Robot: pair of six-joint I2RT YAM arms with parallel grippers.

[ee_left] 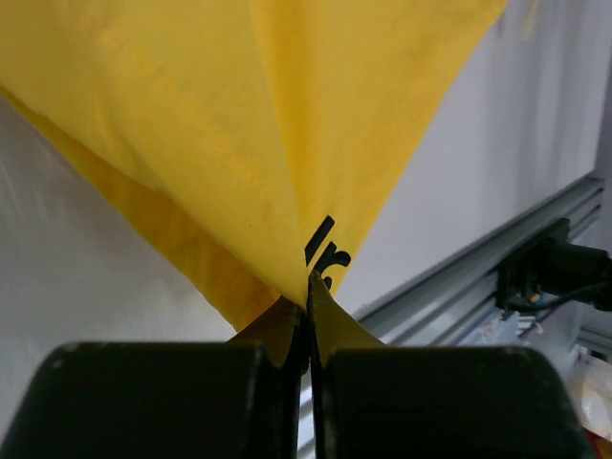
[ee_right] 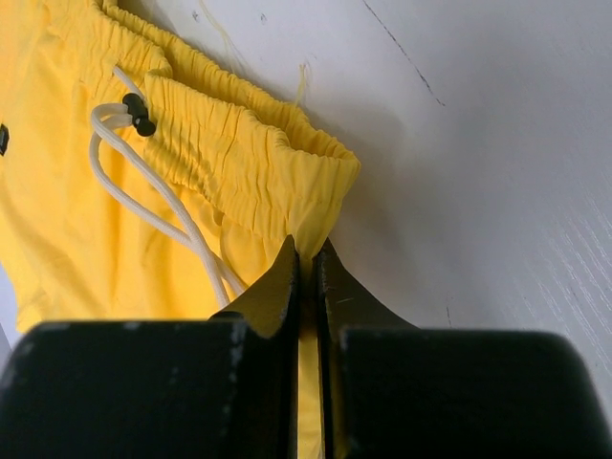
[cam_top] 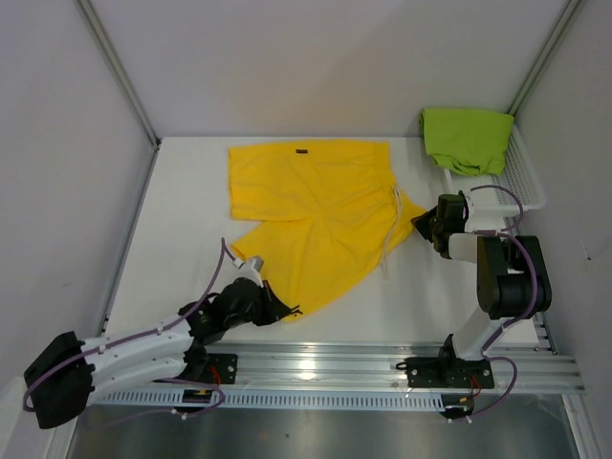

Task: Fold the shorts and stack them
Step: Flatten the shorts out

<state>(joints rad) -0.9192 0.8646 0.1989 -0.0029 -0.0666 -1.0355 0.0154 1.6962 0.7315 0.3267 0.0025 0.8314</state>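
Observation:
The yellow shorts (cam_top: 316, 215) lie spread on the white table, waistband to the right with a white drawstring (cam_top: 390, 234). My left gripper (cam_top: 287, 311) is shut on the near leg hem of the yellow shorts (ee_left: 239, 143), close to a small dark logo (ee_left: 325, 251). My right gripper (cam_top: 421, 225) is shut on the waistband corner (ee_right: 320, 191), beside the drawstring (ee_right: 153, 186). The lime green shorts (cam_top: 467, 139) lie bunched in the basket at the back right.
A white mesh basket (cam_top: 524, 177) stands at the back right against the wall. An aluminium rail (cam_top: 325, 368) runs along the near table edge. Grey walls close in both sides and the back.

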